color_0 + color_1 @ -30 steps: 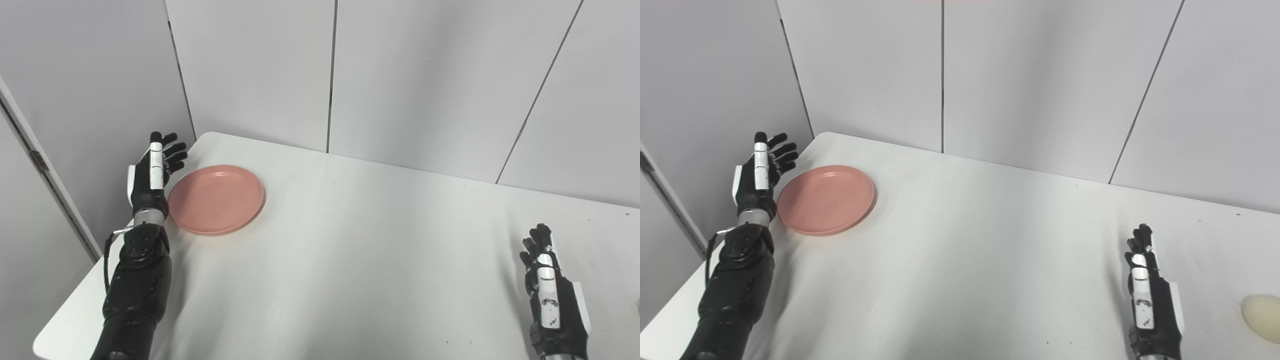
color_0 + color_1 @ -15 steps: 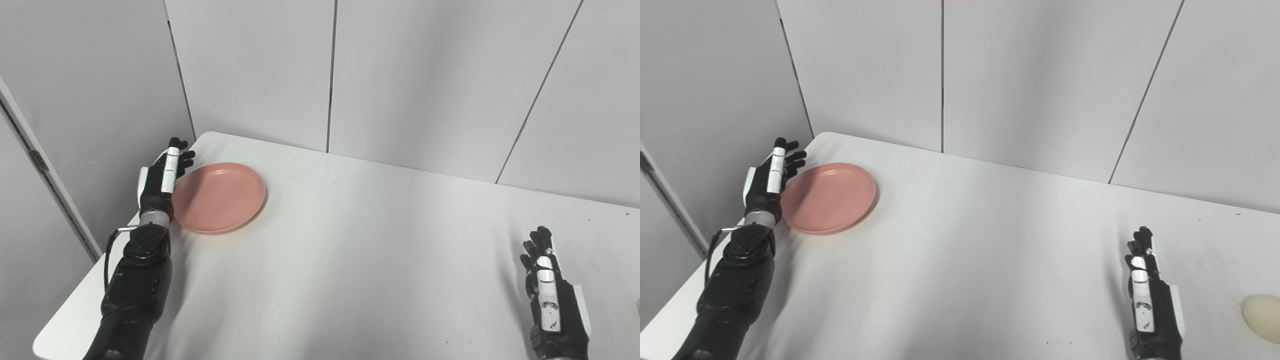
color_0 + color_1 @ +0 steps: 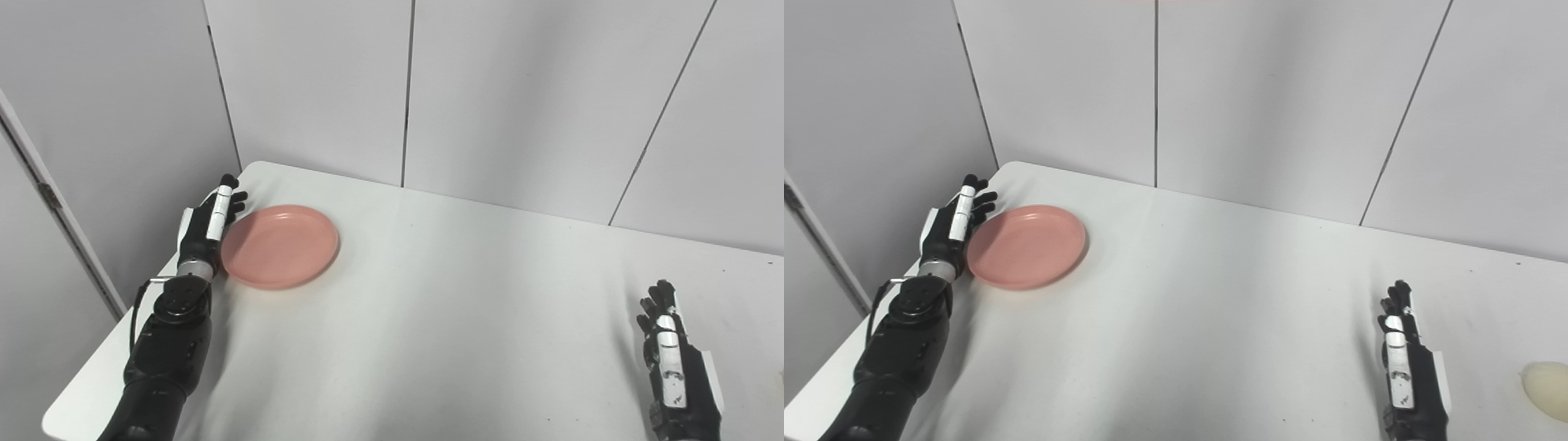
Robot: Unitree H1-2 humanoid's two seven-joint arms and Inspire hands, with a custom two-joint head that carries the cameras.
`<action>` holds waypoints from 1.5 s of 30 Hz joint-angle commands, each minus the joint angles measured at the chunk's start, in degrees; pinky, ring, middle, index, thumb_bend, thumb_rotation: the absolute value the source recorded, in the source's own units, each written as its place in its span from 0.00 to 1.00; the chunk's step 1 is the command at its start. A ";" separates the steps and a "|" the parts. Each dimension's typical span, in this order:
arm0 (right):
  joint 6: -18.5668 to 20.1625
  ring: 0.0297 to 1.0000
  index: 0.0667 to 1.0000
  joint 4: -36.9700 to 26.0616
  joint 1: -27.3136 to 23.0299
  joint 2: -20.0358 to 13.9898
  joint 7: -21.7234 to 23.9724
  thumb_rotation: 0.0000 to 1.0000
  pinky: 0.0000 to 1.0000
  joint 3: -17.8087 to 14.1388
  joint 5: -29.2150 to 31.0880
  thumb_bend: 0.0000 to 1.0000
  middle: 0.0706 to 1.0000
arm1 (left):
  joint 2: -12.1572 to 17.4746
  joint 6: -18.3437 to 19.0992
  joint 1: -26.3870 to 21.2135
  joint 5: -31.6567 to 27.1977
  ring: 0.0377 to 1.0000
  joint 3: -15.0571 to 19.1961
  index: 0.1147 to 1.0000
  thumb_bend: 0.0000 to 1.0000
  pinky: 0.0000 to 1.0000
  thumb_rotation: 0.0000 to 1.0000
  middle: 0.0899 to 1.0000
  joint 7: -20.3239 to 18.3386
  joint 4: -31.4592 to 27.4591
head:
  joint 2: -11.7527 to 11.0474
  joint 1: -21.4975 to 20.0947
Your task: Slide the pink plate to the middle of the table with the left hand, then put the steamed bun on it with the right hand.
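Observation:
The pink plate (image 3: 279,245) lies flat on the white table (image 3: 429,318) near its far left corner. My left hand (image 3: 208,229) stands edge-on with fingers stretched out, its palm side against the plate's left rim, holding nothing. My right hand (image 3: 674,367) is open with fingers up, low at the right front of the table, empty. The pale steamed bun (image 3: 1546,381) lies on the table to the right of the right hand, apart from it; it shows only in the right eye view.
Grey wall panels (image 3: 404,92) stand close behind the table. The table's left edge (image 3: 92,380) runs just beside my left forearm (image 3: 165,355).
My left hand has moved right against the plate's rim, and the plate has slid a little to the right. The right hand has barely moved.

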 commanded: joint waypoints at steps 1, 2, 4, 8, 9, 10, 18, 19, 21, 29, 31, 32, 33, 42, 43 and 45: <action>-0.78 1.00 1.00 -0.27 0.38 0.27 0.17 0.97 1.00 -0.04 0.21 0.38 1.00 | 0.62 1.04 -1.76 -1.73 0.87 0.25 0.81 0.84 0.97 1.00 0.82 -2.24 -0.40 | 0.04 -0.16; -0.08 1.00 1.00 -0.64 0.44 0.33 0.06 0.97 1.00 -0.04 0.20 0.38 1.00 | 0.31 1.02 -1.77 -2.65 0.86 0.62 0.81 0.84 0.97 1.00 0.82 -2.62 -0.56 | 0.12 -0.24; 0.67 1.00 1.00 -1.01 0.46 0.41 -0.17 0.96 1.00 -0.07 0.10 0.40 1.00 | -0.44 1.99 -1.81 -4.79 0.85 1.56 0.79 0.85 0.95 1.00 0.80 -3.30 -1.27 | 0.16 -0.40; 0.56 1.00 1.00 -0.83 0.36 0.36 -0.12 0.96 1.00 -0.02 -0.02 0.41 1.00 | -1.93 1.85 -2.39 -9.02 0.84 3.39 0.78 0.86 0.91 1.00 0.79 -5.12 -1.55 | 0.07 -0.36; 0.42 1.00 1.00 -0.79 0.37 0.30 -0.12 0.96 1.00 0.04 -0.22 0.42 1.00 | -2.37 1.28 -2.55 -9.77 0.83 3.65 0.77 0.86 0.87 1.00 0.78 -5.36 -1.64 | 0.07 -0.36; 0.31 1.00 1.00 -0.73 0.35 0.26 -0.10 0.96 1.00 0.08 -0.35 0.42 1.00 | -2.77 0.99 -2.69 -10.21 0.82 3.74 0.76 0.85 0.85 1.00 0.78 -5.33 -1.86 | 0.07 -0.36; 0.26 1.00 1.00 -1.16 0.40 0.76 -0.23 0.93 1.00 -0.10 -0.15 0.40 1.00 | -4.73 1.82 -2.54 -11.83 0.81 2.74 0.76 0.87 0.83 1.00 0.78 -6.76 -5.00 | 0.11 -0.92; 0.30 1.00 1.00 -1.13 0.37 0.81 -0.20 0.92 1.00 -0.14 -0.04 0.41 1.00 | -4.99 1.94 -2.56 -11.87 0.81 2.68 0.76 0.86 0.83 1.00 0.78 -6.88 -5.18 | 0.17 -0.94; 0.94 1.00 1.00 -1.54 0.36 0.91 -0.30 0.92 1.00 -0.10 -0.15 0.41 1.00 | -5.74 1.81 -2.70 -11.84 0.81 2.32 0.76 0.87 0.83 1.00 0.78 -7.03 -5.04 | 0.28 -1.05; 0.88 1.00 1.00 -1.66 0.35 1.37 -0.63 0.90 1.00 0.21 -0.51 0.42 1.00 | -9.32 -0.36 -2.91 -10.24 0.82 0.74 0.78 0.85 0.85 1.00 0.80 -6.11 -3.64 | 0.80 -3.49; 0.58 1.00 1.00 -1.34 0.27 1.39 -0.59 0.89 1.00 0.33 -0.63 0.43 1.00 | -10.26 -0.45 -2.81 -10.29 0.84 0.16 0.79 0.85 0.87 1.00 0.81 -6.64 -3.49 | 1.11 -4.59; 0.50 1.00 1.00 -1.24 0.25 1.43 -0.58 0.88 1.00 0.37 -0.65 0.43 1.00 | -10.51 -0.51 -2.78 -10.44 0.84 0.01 0.79 0.85 0.88 1.00 0.81 -6.87 -3.41 | 1.11 -4.59; -0.02 1.00 1.00 -0.79 0.16 1.46 -0.66 0.88 1.00 0.45 -0.96 0.43 1.00 | -11.22 -0.63 -2.65 -10.78 0.84 -0.44 0.79 0.84 0.88 1.00 0.81 -7.55 -3.41 | 1.31 -5.69; -6.37 1.00 1.00 5.58 -1.23 1.27 -0.46 0.90 1.00 1.13 -2.78 0.51 1.00 | -15.49 -1.37 -0.18 -8.22 0.84 -5.33 0.81 0.79 0.86 1.00 0.81 -8.74 -6.26 | 2.57 -11.21; -6.66 1.00 1.00 5.88 -1.28 1.43 -0.71 0.90 1.00 1.19 -3.07 0.52 1.00 | -15.90 -0.94 0.22 -7.86 0.84 -5.86 0.82 0.80 0.86 1.00 0.81 -8.73 -6.86 | 2.74 -11.95; -6.71 0.99 1.00 5.95 -1.21 1.78 -1.11 0.89 1.00 1.33 -3.54 0.52 1.00 | -16.54 -0.34 1.05 -7.17 0.86 -6.90 0.83 0.81 0.87 1.00 0.83 -8.89 -8.10 | 3.05 -13.23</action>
